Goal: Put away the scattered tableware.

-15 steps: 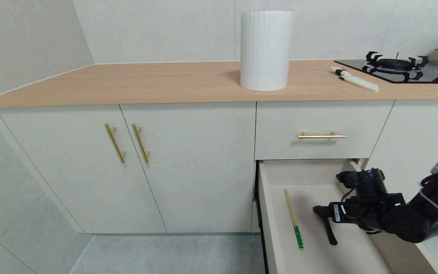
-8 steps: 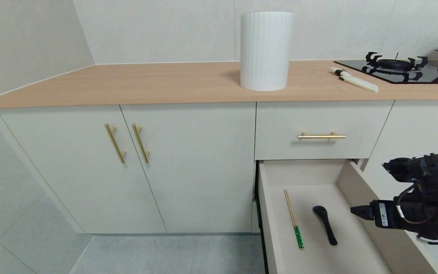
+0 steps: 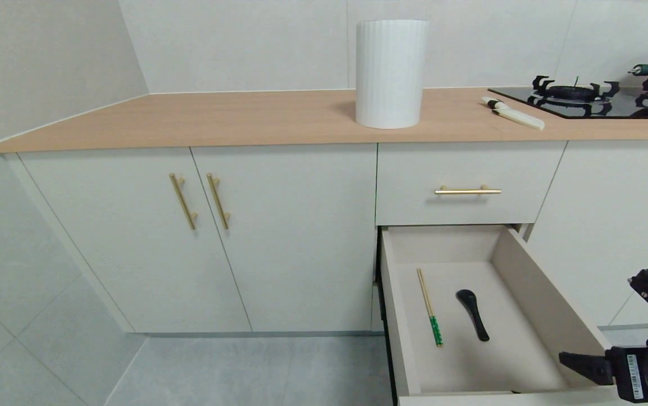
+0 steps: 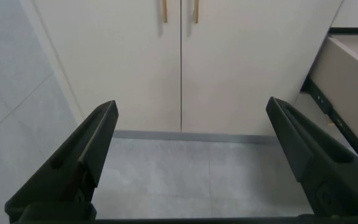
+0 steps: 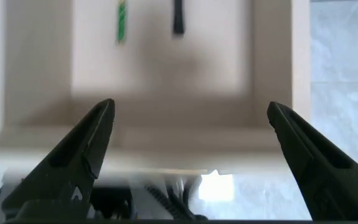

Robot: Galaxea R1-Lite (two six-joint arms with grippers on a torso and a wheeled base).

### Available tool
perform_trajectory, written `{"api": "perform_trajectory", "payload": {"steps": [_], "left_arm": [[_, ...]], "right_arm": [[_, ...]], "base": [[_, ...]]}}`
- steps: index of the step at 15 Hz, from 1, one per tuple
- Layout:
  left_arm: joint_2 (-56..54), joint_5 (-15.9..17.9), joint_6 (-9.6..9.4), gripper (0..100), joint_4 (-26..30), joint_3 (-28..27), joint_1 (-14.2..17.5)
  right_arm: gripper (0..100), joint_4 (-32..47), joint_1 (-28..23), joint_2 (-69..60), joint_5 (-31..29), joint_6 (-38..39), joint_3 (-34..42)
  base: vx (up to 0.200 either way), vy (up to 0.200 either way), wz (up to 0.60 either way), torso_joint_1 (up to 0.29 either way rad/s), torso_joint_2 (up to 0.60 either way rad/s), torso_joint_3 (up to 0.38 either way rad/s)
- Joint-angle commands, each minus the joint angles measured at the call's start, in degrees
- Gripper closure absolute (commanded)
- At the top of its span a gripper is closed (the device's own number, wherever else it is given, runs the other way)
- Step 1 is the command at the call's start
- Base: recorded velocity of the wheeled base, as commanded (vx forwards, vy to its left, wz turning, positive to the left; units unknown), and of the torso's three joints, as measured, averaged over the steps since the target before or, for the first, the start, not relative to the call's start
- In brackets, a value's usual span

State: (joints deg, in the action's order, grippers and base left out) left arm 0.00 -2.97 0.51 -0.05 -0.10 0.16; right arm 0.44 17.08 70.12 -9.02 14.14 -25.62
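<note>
Tableware first, head view: the chopsticks (image 3: 429, 307) and the black spoon (image 3: 473, 314) lie side by side on the floor of the open drawer (image 3: 544, 304), not touching. My right gripper (image 3: 577, 363) sits low by the drawer's front corner, outside the box. Both pieces are ahead of its tips and well apart from them. Up on the counter (image 3: 245, 115) a white knife (image 3: 513, 113) lies loose between a ribbed white canister (image 3: 391, 73) and the stove (image 3: 577, 96), far above and beyond the jaws.

Left wrist view: the left gripper (image 4: 191, 106) has its jaws spread wide with nothing between them. Past the tips I see cabinet doors (image 4: 241, 56) and bare floor, with the drawer's side (image 4: 353, 68) off beyond one finger. No tableware is near these jaws.

Right wrist view: the jaws of the right gripper (image 5: 190, 107) are wide apart too, and empty. The drawer's front edge (image 5: 166, 134) runs across just past the tips. Farther on, inside, the chopsticks (image 5: 121, 25) lie towards one finger's line and the spoon (image 5: 178, 18) nearer the midline.

My reading is that the step of dropping the spoon into the drawer is done and I am between pieces. The knife looks like the piece left out. The next move calls for raising an arm to counter height, bringing open jaws down over the knife's handle rather than its blade, and carrying it to the drawer before pushing the front shut.
</note>
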Motion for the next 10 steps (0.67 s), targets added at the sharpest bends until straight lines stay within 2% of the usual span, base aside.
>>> {"api": "perform_trajectory", "payload": {"steps": [1,4,6,7,10], "left_arm": [[0.0,0.0,0.10,0,0.0,0.0,0.0],[0.0,0.0,0.19,0,0.0,0.0,0.0],[0.0,0.0,0.19,0,0.0,0.0,0.0],[0.0,0.0,0.10,0,0.0,0.0,0.0],[0.0,0.0,0.19,0,0.0,0.0,0.0]], "right_arm": [[0,0.1,0.7,-2.9,0.0,0.0,1.7],[0,2.9,2.6,-3.5,0.8,0.1,3.0],[0,3.9,3.3,-2.4,3.9,1.0,3.0],[0,3.8,3.3,0.3,5.6,2.4,2.6],[0,2.3,3.3,9.2,5.6,2.8,1.9]], "base": [[-0.200,0.000,0.00,0.002,0.00,0.002],[0.000,0.000,0.00,0.000,0.00,0.000],[0.000,0.000,0.00,0.000,0.00,0.000],[0.000,0.000,0.00,0.000,0.00,0.000],[0.000,0.000,0.00,0.000,0.00,0.000]]}}
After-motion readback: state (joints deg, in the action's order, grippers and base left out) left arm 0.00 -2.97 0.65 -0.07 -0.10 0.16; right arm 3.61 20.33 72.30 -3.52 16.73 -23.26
